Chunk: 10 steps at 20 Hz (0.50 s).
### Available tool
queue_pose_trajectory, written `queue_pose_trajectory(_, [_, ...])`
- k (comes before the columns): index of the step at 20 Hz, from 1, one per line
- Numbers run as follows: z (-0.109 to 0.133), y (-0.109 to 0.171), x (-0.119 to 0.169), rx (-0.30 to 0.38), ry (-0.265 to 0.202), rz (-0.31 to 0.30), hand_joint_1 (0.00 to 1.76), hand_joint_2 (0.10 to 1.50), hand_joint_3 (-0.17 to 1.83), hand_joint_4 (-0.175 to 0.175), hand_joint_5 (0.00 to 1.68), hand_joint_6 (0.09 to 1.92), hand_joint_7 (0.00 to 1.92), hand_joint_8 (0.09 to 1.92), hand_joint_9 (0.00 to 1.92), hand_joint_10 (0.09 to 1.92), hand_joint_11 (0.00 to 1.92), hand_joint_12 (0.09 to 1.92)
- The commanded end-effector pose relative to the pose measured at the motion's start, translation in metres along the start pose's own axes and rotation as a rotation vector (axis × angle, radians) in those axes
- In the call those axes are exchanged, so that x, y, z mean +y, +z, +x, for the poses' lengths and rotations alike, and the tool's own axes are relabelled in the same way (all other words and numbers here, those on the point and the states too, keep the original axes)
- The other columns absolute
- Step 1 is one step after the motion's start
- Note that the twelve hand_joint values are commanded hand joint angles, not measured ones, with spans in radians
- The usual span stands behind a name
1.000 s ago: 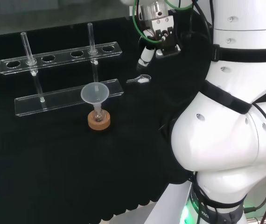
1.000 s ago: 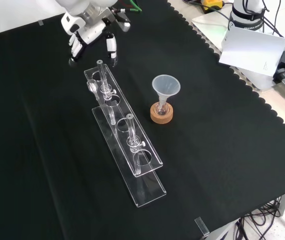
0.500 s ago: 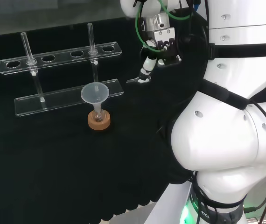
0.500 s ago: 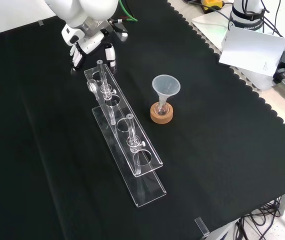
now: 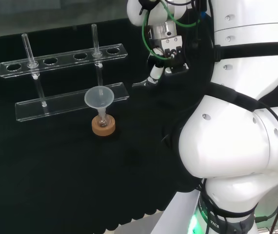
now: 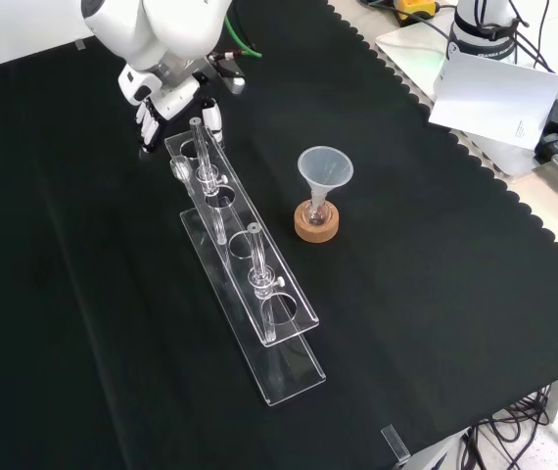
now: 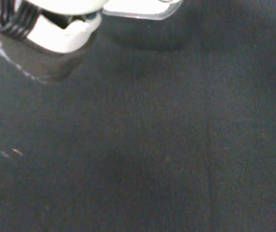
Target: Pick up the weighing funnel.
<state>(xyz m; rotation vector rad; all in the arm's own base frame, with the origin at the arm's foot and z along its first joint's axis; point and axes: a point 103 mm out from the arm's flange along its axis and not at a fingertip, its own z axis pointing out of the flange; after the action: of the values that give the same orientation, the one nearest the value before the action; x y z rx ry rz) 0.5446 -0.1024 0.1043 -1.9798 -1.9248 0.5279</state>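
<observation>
Head view: I see the black and white hand (image 5: 169, 48) low over the black-cloth table (image 5: 56, 170), its fingers (image 5: 153, 73) straight and pointing down. The small clear weighing funnel (image 5: 140, 84) lies on the cloth just left of a fingertip; I cannot tell if they touch.
Front view: the hand (image 6: 166, 93) is at the far end of the clear plastic tube rack (image 6: 250, 274), fingers spread apart.
Wrist view: cloth close below.

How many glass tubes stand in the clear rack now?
0. In the head view, only the rack's own posts stand there, one near its left end, the other toward its right end. Being clear glass, a tube could go unseen.
</observation>
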Motion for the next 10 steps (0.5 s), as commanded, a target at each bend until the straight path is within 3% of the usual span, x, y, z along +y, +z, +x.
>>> queue_pose_trajectory(1, [-0.003,0.009,0.011,-0.003,0.003,-0.003,0.93,0.58,0.62,-0.027,0.72,0.15,0.43,0.68,0.64,0.56,0.42,1.31])
queue_pose_trajectory(5, [-0.003,0.011,0.016,-0.012,0.007,-0.010,0.93,0.59,0.62,-0.020,0.76,0.21,0.45,0.67,0.65,0.55,0.43,1.30])
queue_pose_trajectory(10, [-0.003,0.011,0.022,-0.031,0.018,-0.032,0.94,0.60,0.63,-0.009,0.69,0.52,0.48,0.65,0.70,0.51,0.45,1.29])
